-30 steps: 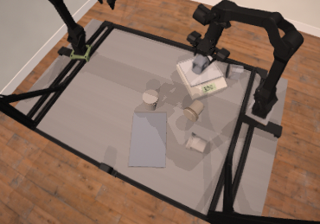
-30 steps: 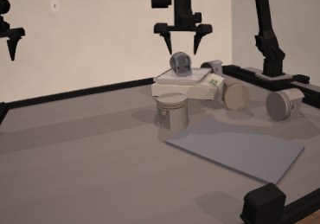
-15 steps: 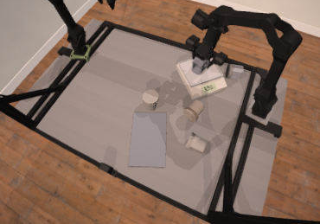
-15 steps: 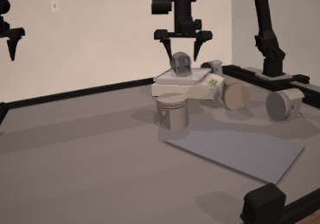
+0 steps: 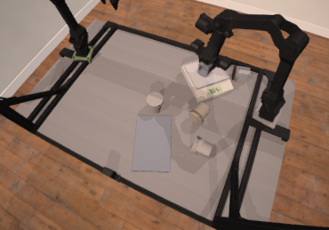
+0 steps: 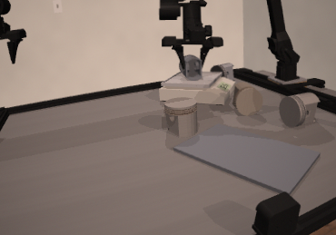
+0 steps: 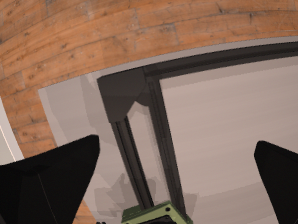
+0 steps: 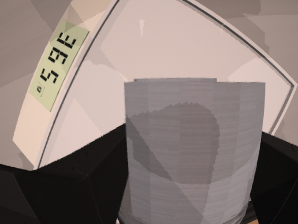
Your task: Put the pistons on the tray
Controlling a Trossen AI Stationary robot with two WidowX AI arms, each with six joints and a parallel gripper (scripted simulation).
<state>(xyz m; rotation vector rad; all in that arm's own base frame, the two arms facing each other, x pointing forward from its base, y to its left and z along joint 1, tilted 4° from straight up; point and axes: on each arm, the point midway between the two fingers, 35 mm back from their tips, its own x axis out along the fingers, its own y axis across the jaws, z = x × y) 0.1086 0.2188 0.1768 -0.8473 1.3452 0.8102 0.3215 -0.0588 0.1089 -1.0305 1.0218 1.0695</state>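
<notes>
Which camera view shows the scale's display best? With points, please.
The right wrist view: the display [image 5: 214, 91] [image 6: 223, 85] [image 8: 59, 65] is largest there, with big digits, though turned. The top view shows it small, the exterior view tiny and slanted; the left wrist view misses it.

The green display on the sloped front face of the cream scale indicates "365" in dark segmented digits in the right wrist view, followed by a small mark too small to identify with certainty.
</notes>
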